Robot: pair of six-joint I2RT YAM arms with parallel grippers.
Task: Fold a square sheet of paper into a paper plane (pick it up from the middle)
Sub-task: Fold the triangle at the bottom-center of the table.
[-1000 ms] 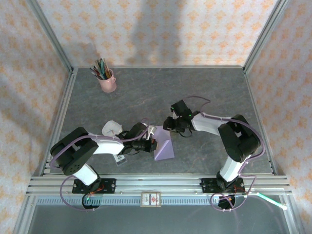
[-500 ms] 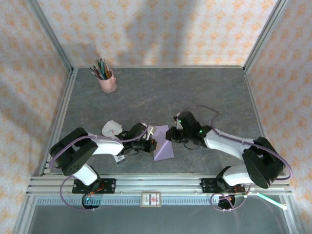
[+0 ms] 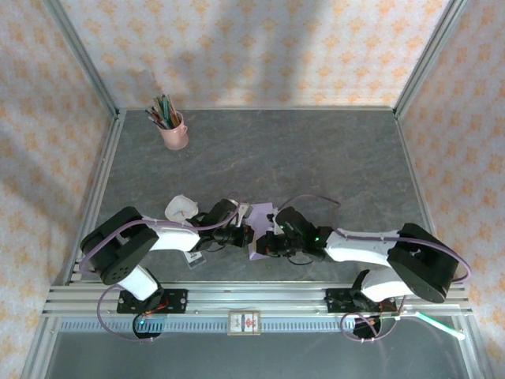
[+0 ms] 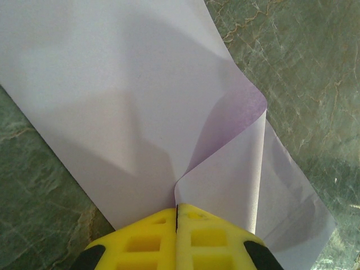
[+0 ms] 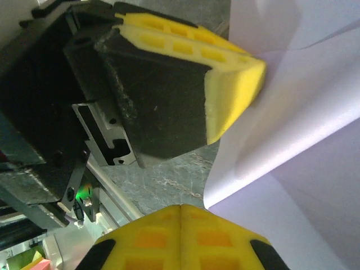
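Paper (image 3: 263,213) sits low-centre on the grey table (image 3: 331,158), nr the front edge, btwn the two arms; light purple, partly folded, not flat. L gripper (image 3: 246,234) comes in low from the left and R gripper (image 3: 267,243) from the right, tips just beside each other at the paper's left edge. L wrist view: L gripper (image 4: 177,216) has its yellow fingers (image 4: 146,244) pressed tight together w/ the paper (image 4: 107,95) caught in the seam btwn them. A crease runs up from the pinch, and one flap curls over on the right w/ a darker purple inside. R wrist view: R gripper (image 5: 180,216) fingers (image 5: 140,242) are closed flush, thin seam only. The paper (image 5: 315,140) edge is just beside the tips on the right; can't tell if any of it is nipped. Above, a yellow-tipped L finger (image 5: 233,84) touches the paper edge. Back-left corner: pink cup (image 3: 175,136) w/ pens (image 3: 162,109), well apart from the paper. White crumpled wad (image 3: 180,207) lies just beside the L arm.
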